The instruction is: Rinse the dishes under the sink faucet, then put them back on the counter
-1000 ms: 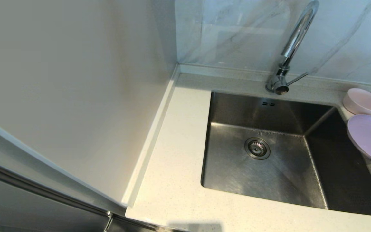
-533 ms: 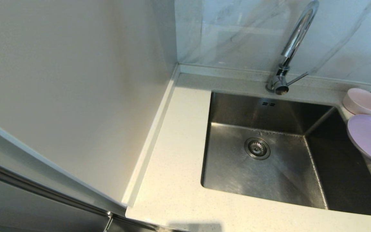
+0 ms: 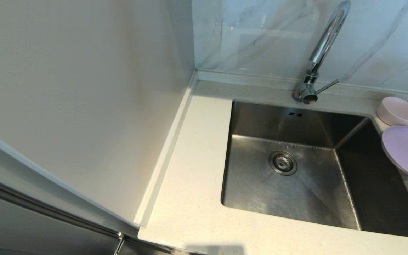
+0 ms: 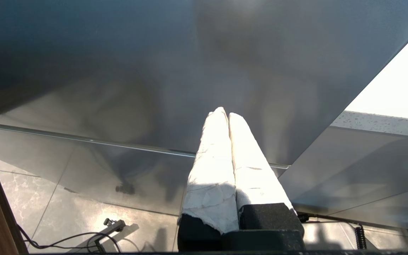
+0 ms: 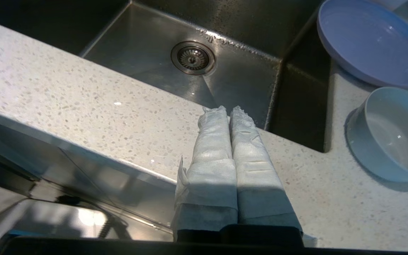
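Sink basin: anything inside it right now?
No dishes inside the sink, only the drain strainer on its floor and two overflow slots on the rear wall. The near wall, below the counter edge, is hidden.

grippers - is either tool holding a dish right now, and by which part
Nothing is held. The left tool and the right tool are both shut on nothing; the lavender plate and pink bowl sit untouched on the counter.

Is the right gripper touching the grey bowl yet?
Apart. The right wrist view shows the right gripper, fingers shut, over the counter, with bare counter between it and the grey bowl.
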You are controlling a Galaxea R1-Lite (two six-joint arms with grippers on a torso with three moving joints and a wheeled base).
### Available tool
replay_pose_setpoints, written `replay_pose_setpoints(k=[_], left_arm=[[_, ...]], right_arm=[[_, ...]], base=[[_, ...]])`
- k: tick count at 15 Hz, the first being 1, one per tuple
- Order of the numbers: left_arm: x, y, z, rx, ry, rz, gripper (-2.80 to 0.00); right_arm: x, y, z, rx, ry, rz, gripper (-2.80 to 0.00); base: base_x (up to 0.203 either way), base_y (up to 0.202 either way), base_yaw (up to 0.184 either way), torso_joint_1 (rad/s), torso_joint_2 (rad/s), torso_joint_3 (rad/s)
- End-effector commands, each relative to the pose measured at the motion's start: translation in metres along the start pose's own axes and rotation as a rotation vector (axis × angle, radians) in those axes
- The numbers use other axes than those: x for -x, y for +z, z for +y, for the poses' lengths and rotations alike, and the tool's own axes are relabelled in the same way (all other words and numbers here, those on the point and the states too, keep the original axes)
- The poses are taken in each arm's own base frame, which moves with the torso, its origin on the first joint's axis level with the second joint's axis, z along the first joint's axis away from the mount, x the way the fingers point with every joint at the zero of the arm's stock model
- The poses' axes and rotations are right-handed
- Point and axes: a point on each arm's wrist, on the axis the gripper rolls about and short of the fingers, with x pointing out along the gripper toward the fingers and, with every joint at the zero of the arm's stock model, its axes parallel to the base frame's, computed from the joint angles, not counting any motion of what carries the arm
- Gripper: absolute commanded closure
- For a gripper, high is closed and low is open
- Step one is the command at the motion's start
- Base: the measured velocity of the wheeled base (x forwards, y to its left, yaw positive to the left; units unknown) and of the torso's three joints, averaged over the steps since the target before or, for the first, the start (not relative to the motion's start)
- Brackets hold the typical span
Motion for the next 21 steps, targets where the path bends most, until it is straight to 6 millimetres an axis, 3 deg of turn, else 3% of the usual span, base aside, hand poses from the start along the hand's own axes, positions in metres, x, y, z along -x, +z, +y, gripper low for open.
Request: replay_pose_setpoints(k=[1, 12, 15, 21], left_arm=[[0.0, 0.0, 0.0, 0.0, 0.001, 0.0, 0.0], [0.0, 0.0, 0.0, 0.0, 0.001, 0.0, 0.0], [0.0, 0.0, 0.0, 0.0, 0.001, 0.0, 0.0], [0.0, 0.0, 0.0, 0.0, -0.001, 0.0, 0.0]], right_arm=[[-0.0006, -0.0015, 0.0003, -0.02, 0.002, 0.006, 0.0], [-0.0006, -0.0015, 0.0003, -0.022, 0.002, 0.006, 0.0], [-0.0003, -0.0067, 0.0006, -0.179, -0.016, 0.062, 0.0], [-0.0005, -0.0069, 0.0001, -0.205, -0.043, 0.058, 0.0]], base=[[0.0, 0.0, 0.0, 0.0, 0.0, 0.0], [0.0, 0.0, 0.0, 0.0, 0.0, 0.0], [0.0, 0.0, 0.0, 0.0, 0.0, 0.0], [0.0, 0.0, 0.0, 0.0, 0.0, 0.0]])
